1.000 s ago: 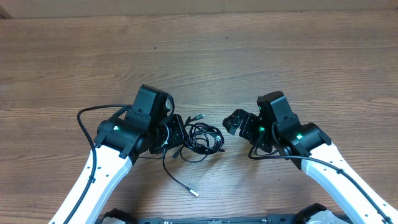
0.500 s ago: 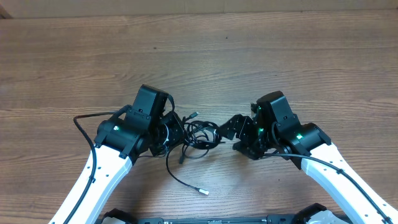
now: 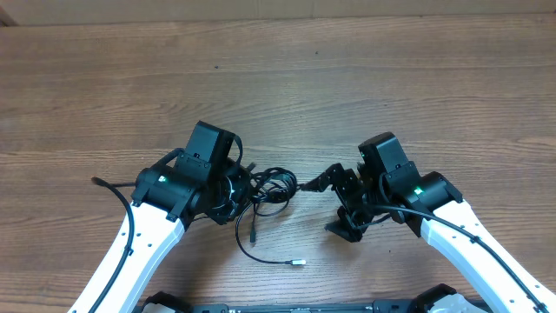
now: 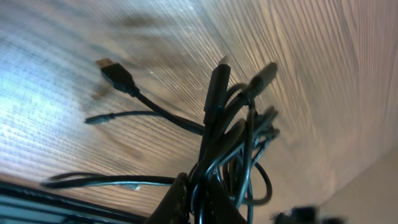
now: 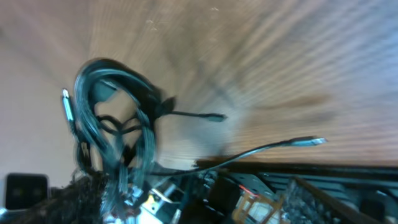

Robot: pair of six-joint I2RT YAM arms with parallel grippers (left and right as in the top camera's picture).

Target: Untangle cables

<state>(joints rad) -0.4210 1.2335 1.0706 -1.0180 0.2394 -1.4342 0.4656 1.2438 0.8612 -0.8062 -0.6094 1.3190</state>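
Since the left wrist view looks along the fingers, we read the left gripper (image 3: 244, 188) from there. Its fingers (image 4: 176, 198), at the bottom edge of that frame, are pressed together on the cables (image 4: 231, 134), which rise from the pinch as one dark knot. One USB plug (image 4: 115, 73) juts toward the upper left.

In the overhead view the tangle hangs at frame centre above the wooden table (image 3: 347, 78), between the two wrists. A silver-tipped end (image 3: 298, 260) trails toward the bottom.

The right gripper (image 3: 337, 205) stands with its jaws spread wide. One finger points at the tangle and the other toward the bottom of the frame, with bare wood between them. We cannot tell whether the upper finger touches a cord.

From above, the left fingertips are hidden under the gripper body. The right wrist view is motion-blurred: the knot shows at the left and a plug tip at the right, and little else can be made out.

Both white forearms enter from the bottom corners and angle inward, with the wrists turned toward each other.
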